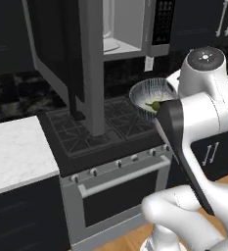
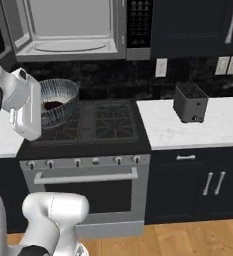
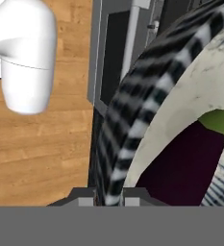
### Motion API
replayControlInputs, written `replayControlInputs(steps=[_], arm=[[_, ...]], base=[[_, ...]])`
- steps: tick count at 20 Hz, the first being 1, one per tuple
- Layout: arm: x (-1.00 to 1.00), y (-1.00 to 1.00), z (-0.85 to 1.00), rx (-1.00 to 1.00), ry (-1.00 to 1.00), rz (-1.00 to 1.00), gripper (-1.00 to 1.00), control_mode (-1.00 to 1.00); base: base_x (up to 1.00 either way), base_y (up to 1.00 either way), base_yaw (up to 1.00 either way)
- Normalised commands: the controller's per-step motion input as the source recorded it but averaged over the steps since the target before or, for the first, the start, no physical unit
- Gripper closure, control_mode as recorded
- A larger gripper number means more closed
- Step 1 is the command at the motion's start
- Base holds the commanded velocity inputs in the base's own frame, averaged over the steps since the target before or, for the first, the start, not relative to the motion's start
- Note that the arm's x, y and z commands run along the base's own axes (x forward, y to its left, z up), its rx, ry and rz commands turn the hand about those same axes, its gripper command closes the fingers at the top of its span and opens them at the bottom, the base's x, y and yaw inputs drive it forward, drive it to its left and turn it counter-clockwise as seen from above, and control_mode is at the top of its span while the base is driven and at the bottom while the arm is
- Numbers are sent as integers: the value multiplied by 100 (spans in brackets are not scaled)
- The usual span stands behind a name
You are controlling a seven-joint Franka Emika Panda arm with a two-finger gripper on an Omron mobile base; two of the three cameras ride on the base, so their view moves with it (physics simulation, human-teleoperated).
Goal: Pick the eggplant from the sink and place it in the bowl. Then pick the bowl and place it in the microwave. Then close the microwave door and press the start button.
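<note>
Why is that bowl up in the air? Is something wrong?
The bowl is roughly upright above the stove, pinched at its rim by the gripper. The eggplant is inside. Nothing is spilled.

The microwave (image 2: pixel 68 30) cavity gapes open above the stove (image 2: pixel 95 122); its door (image 1: pixel 61 59) juts out over the burners.

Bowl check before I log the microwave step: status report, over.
Gripper shut on bowl rim, bowl lifted over stove. Eggplant inside bowl. Microwave open, path ahead looks clear.
</note>
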Motion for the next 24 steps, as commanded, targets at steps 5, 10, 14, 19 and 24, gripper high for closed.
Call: replayControlInputs(steps=[5, 10, 14, 19, 24], arm=[[0, 0, 0, 0, 0, 0, 100, 100], [0, 0, 0, 0, 0, 0, 100, 100], [0, 0, 0, 0, 0, 0, 100, 100], [0, 0, 0, 0, 0, 0, 100, 100], [0, 0, 0, 0, 0, 0, 100, 100]], base=[[62, -6, 2], [54, 0, 0], [26, -18, 1], [0, -51, 19], [0, -24, 24]])
